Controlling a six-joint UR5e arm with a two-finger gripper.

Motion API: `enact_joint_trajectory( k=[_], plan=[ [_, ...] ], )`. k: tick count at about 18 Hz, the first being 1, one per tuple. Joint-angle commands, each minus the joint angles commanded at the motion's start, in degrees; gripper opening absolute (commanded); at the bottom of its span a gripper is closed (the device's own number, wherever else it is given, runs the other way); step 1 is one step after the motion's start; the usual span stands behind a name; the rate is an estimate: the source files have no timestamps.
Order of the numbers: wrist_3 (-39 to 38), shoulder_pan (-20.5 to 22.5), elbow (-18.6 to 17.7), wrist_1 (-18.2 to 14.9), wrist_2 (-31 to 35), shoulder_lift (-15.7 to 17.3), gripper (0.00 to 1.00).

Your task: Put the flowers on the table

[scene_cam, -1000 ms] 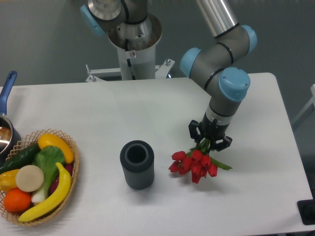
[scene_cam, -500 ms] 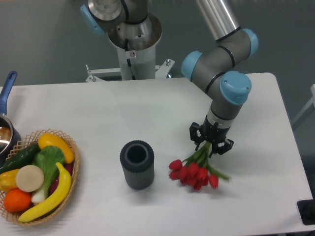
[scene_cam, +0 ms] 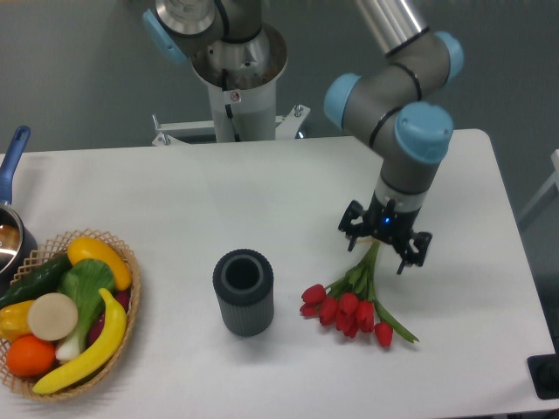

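The flowers (scene_cam: 348, 307), red tulip buds on green stems, lie on the white table (scene_cam: 262, 192) right of centre. The buds point toward the front and the stem ends point up toward the gripper. My gripper (scene_cam: 384, 244) hangs just above the stem ends with its fingers spread apart, open, and the stems run out from between them. Whether the fingers touch the stems I cannot tell.
A dark grey ribbed vase (scene_cam: 243, 291) stands upright left of the flowers. A wicker basket (scene_cam: 129, 297) of fruit and vegetables sits at the front left, with a blue-handled pot (scene_cam: 10, 218) behind it. The arm's base column (scene_cam: 236, 78) stands at the table's back edge.
The bunch has dropped from a raised, tilted hold to lying on the table. The gripper has moved slightly right and up and its fingers have spread.
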Motion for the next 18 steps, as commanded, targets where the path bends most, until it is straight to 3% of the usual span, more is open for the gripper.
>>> enact_joint_trajectory(
  k=[2, 5, 11, 14, 18],
  plan=[
    [0.87, 1.76, 0.18, -0.26, 0.00, 2.11, 1.00],
    [8.50, 5.27, -0.61, -1.58, 0.18, 5.80, 1.00],
    [24.68, 11.87, 2.11, -17.65, 0.26, 11.08, 1.00],
    [29.69, 14.06, 2.90, -21.09, 0.70, 12.84, 1.00],
    [39.79, 20.38, 3.25, -23.90, 0.44, 15.47, 1.00]
  ],
)
